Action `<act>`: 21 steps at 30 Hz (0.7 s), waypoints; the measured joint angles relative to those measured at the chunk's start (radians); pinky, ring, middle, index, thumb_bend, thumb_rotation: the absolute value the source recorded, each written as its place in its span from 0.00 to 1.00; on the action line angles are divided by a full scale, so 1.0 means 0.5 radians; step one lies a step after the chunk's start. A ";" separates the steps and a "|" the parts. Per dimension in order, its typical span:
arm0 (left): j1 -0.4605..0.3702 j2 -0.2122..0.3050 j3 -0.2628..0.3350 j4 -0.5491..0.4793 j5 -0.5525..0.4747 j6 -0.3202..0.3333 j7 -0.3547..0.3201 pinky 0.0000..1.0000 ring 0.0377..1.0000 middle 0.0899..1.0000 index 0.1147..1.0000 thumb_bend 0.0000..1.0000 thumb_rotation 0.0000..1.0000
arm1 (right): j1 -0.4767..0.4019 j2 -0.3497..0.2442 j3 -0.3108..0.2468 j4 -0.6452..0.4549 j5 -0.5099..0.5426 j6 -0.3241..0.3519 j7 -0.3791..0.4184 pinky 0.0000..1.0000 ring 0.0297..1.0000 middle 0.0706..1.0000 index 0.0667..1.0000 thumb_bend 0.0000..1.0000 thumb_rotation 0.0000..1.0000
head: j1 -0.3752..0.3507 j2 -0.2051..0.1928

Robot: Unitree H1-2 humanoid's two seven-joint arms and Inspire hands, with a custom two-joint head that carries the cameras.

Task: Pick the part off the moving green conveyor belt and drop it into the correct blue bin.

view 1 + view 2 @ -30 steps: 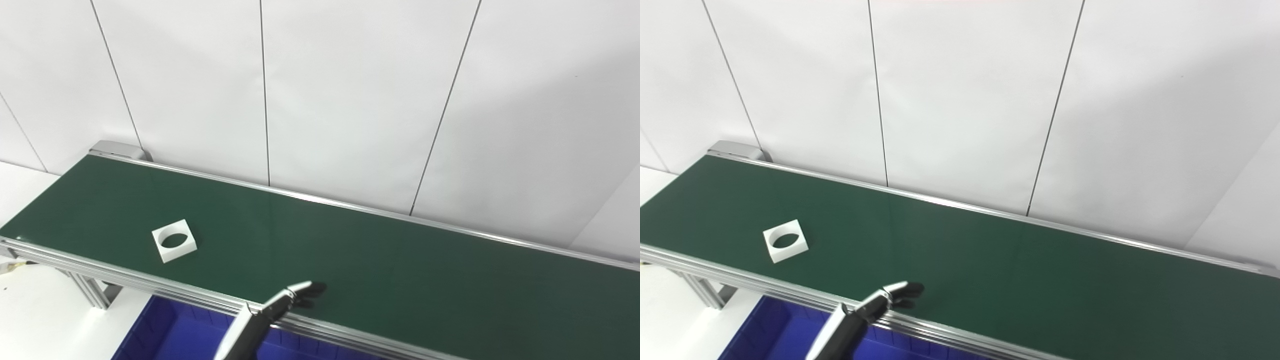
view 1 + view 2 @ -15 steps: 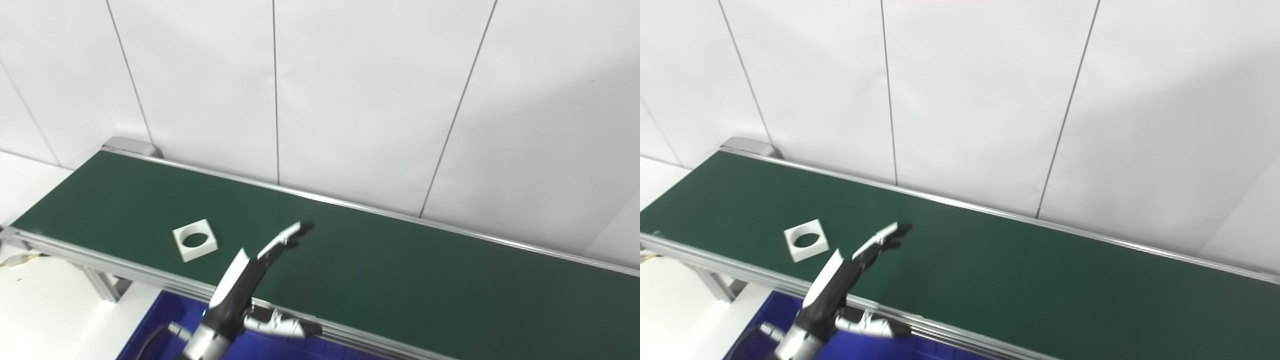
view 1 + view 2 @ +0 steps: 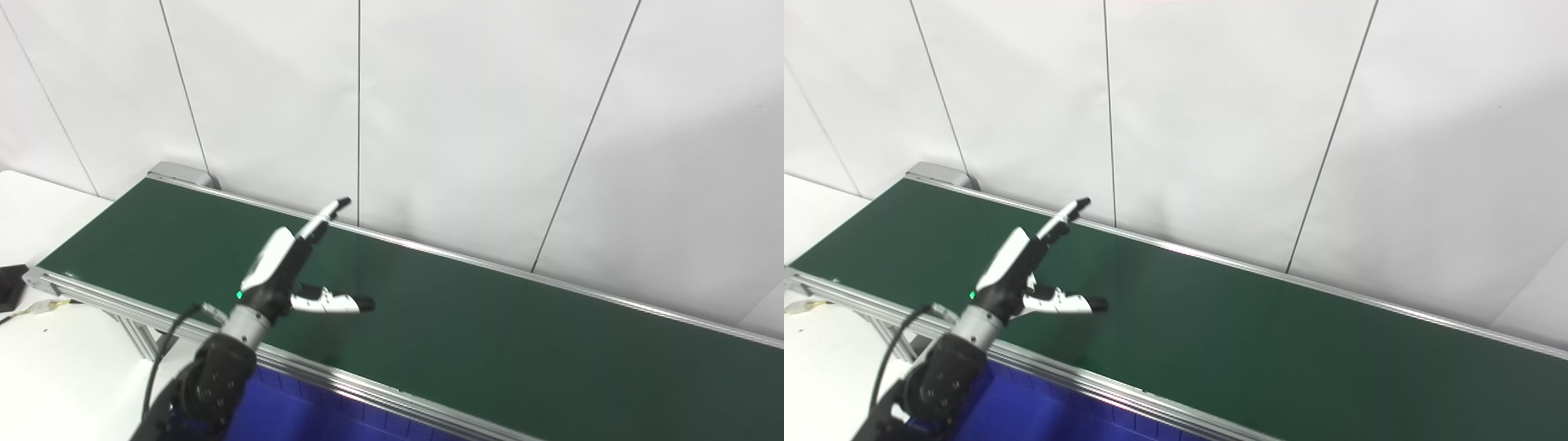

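Note:
My left hand (image 3: 278, 269) is raised above the left part of the green conveyor belt (image 3: 490, 331). It is open and holds nothing, with its fingers stretched toward the back wall and the thumb out to the right. It also shows in the right eye view (image 3: 1013, 269). The white square part with the round hole is mostly hidden behind the hand, with only bits of it showing in the right eye view; the hand and wrist cover a patch of belt. My right hand is out of view.
A blue bin (image 3: 275, 416) sits below the belt's near rail (image 3: 367, 392), partly hidden by my left forearm. White wall panels stand right behind the belt. A white tabletop (image 3: 55, 367) with a cable lies at the left.
My left hand has risen from the belt's near rail and reached out over the belt. The view has shifted. The white part, seen left of the hand before, is now mostly hidden behind it.

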 measured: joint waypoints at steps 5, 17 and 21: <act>-0.073 0.070 -0.001 0.119 0.125 0.098 -0.017 0.76 0.86 0.95 0.94 0.92 0.43 | -0.011 -0.007 0.002 0.020 0.000 0.000 0.000 0.99 0.90 0.90 0.97 0.34 1.00 | 0.006 0.000; -0.202 0.165 -0.046 0.537 0.328 0.131 -0.010 0.82 0.91 0.96 0.95 0.94 0.32 | -0.023 -0.019 0.014 0.027 0.014 0.000 -0.001 1.00 0.91 0.90 0.97 0.30 1.00 | 0.009 -0.009; -0.212 0.169 -0.069 0.681 0.365 0.129 0.013 0.81 0.90 0.97 0.94 0.96 0.27 | -0.027 -0.021 0.021 0.027 0.012 0.000 -0.002 1.00 0.90 0.90 0.97 0.30 1.00 | 0.009 -0.006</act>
